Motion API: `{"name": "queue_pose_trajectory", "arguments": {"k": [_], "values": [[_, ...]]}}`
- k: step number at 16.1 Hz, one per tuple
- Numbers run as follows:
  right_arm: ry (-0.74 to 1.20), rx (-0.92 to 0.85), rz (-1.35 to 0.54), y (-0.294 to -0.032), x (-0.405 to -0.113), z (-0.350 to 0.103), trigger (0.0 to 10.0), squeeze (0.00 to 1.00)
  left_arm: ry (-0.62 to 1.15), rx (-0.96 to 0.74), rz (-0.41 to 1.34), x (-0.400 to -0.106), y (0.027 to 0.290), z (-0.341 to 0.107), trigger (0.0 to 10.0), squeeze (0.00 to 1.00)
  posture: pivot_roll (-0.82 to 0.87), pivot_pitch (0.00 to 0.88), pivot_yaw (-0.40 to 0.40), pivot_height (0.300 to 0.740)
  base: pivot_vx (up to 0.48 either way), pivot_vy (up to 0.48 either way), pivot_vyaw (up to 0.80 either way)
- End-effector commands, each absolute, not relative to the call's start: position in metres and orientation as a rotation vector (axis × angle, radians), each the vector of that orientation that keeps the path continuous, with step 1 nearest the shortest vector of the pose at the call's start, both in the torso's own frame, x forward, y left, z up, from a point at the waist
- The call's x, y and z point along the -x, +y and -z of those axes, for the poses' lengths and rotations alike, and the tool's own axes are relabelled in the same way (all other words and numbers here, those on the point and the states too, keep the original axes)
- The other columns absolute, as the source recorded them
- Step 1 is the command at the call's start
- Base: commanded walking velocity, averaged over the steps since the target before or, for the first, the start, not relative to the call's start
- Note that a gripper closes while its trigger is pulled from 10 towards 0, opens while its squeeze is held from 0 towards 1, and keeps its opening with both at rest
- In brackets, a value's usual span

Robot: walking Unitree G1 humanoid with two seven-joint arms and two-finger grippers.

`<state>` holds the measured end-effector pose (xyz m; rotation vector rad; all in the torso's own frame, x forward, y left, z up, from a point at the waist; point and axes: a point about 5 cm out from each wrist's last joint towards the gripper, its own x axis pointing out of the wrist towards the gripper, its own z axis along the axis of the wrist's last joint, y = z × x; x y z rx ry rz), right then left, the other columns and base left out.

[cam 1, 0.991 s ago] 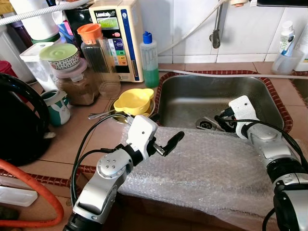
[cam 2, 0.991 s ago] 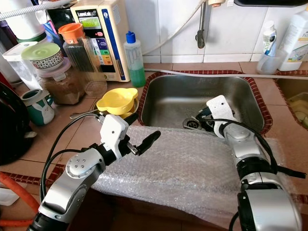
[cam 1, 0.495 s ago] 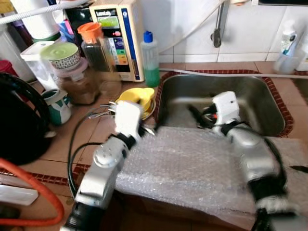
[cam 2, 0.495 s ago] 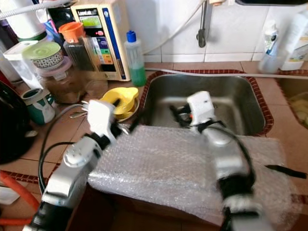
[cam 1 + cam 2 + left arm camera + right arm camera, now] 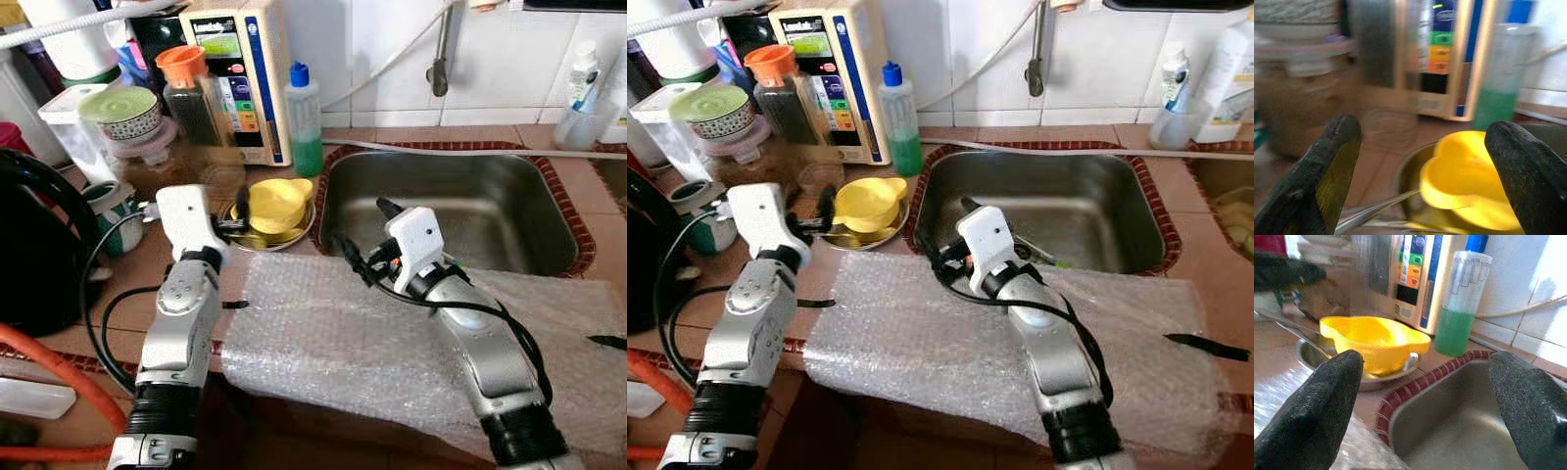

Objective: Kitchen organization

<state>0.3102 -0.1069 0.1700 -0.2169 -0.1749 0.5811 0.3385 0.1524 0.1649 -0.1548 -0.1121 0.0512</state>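
Observation:
A yellow bowl [image 5: 277,204] sits in a shallow metal dish [image 5: 257,238] on the counter left of the sink, with a spoon handle [image 5: 1371,213] sticking out. My left gripper [image 5: 235,217] is open just left of the dish and aimed at the bowl, which shows between its fingers [image 5: 1334,161] in the left wrist view. My right gripper [image 5: 361,225] is open above the sink's front left corner, over the edge of a bubble wrap sheet [image 5: 392,343]. It faces the yellow bowl [image 5: 1374,342] and holds nothing.
A steel sink [image 5: 460,206] lies to the right. A green soap bottle [image 5: 304,122], a water purifier [image 5: 240,78] and several jars [image 5: 147,147] line the back left. A black kettle [image 5: 34,255] and an orange hose [image 5: 59,372] are at the left.
Both arms swung left. The left gripper went from above the bubble wrap to beside the yellow bowl. The right gripper came out of the sink to its front left corner.

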Motion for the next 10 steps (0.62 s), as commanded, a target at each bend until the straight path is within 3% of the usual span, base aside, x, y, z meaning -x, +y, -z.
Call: {"name": "queue_pose_trajectory", "arguments": {"k": [1,6,10], "values": [[-0.174,0.196,-0.619,-0.098,-0.304,-0.174,10.0,1.0,-0.101,0.163,-0.119,-0.341,0.163,-0.164,10.0,0.0,-0.3,0.053,0.143,0.74,0.0,0.0,0.0],[-0.127,0.22,-0.739,-0.084,-0.285,-0.168,10.0,1.0,0.017,0.255,-0.287,-0.339,0.183,-0.143,10.0,0.0,-0.3,0.059,0.135,0.74,0.0,0.0,0.0],[-0.112,0.24,-0.769,-0.08,-0.278,-0.168,10.0,1.0,0.094,0.394,-0.331,-0.337,0.182,-0.131,10.0,0.0,-0.3,0.06,0.132,0.74,0.0,0.0,0.0]]}}
